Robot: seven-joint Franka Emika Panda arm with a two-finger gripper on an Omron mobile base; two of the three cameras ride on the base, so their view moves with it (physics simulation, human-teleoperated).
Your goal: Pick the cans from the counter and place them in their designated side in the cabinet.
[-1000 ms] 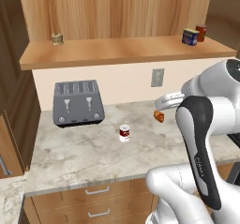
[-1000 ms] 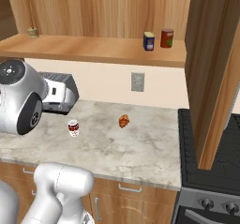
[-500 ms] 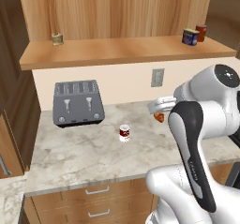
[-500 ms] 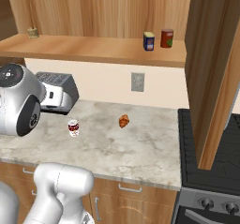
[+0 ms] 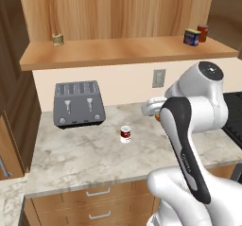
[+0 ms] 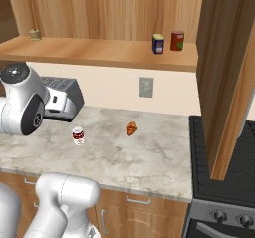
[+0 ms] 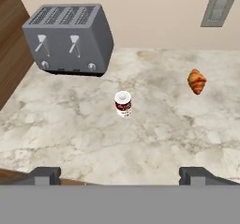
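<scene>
On the marbled surface (image 7: 70,138), red-and-white can (image 7: 123,103) upright at twelve o'clock, well ahead of the end effector (image 7: 121,175), fingers spread wide and empty, toaster (image 7: 70,38) beyond at eleven.

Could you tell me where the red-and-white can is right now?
The small red-and-white can with a pale lid stands upright on the marbled counter, between grey toaster and croissant.

Marbled stone counter (image 7: 154,124); seemingly matt metal toaster (image 7: 70,38).
</scene>
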